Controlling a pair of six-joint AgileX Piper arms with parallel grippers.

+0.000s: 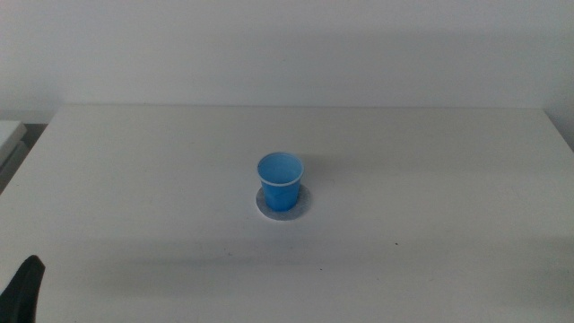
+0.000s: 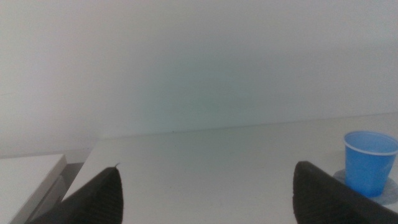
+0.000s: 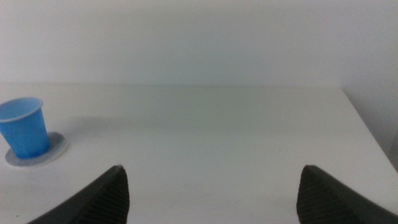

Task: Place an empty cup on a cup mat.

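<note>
Your cup [image 1: 281, 180] stands upright on the cup mat [image 1: 305, 203] mid-table, so the placing looks done; both the left gripper [image 2: 205, 193] and right gripper [image 3: 211, 190], jaws spread and empty, need only stay clear.

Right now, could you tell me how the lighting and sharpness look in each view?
Middle view: soft even light, slightly hazy, the cup on the mat casts only a faint shadow. Left wrist view: the cup is a little blurred, the left gripper jaws dark and soft-edged. Right wrist view: dimmer, the right gripper jaws blurred too.
</note>
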